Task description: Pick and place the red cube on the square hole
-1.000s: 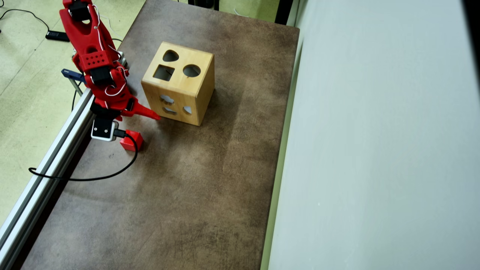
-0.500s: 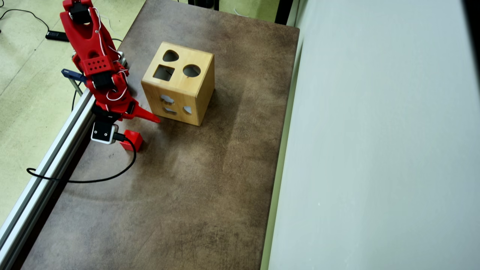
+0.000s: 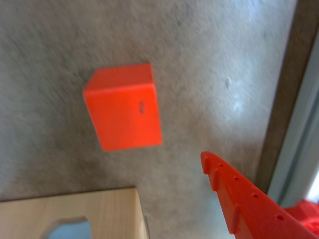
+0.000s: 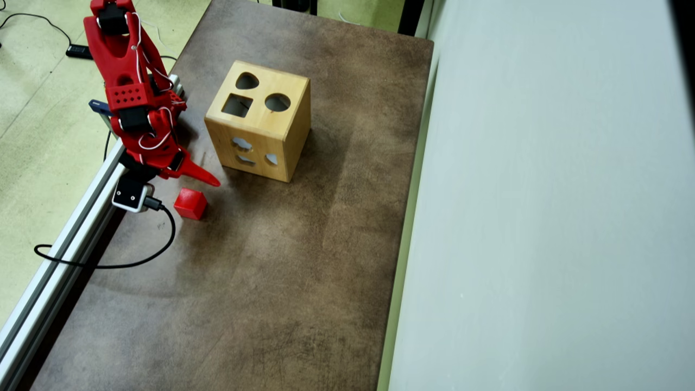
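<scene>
So I'm at the reach-for-it stage. The red cube (image 4: 190,203) is sitting free on the brown surface (image 4: 282,271), just down-left of the wooden shape-sorter box (image 4: 259,120) in the overhead view, nothing touching it. My end effector (image 4: 187,182) hangs just above the cube in that view and carries nothing. I only get one pointed red finger (image 3: 239,199) in the wrist view, so honestly I can't tell how wide the jaws are spread.

What I'd do: open up fully before going down, since the cube looks chunky next to that finger. It sits turned a bit relative to the finger in the wrist view (blurry, so take that with salt), so I'd roll the wrist to meet two flat faces, not corners. Come down straight so a fingertip doesn't nudge it toward the aluminium rail (image 4: 70,233) on the left. Also minding the black cable (image 4: 108,265) looping nearby. The square hole (image 4: 237,105) is on the box top, so a level grip now should save me fiddling later.
</scene>
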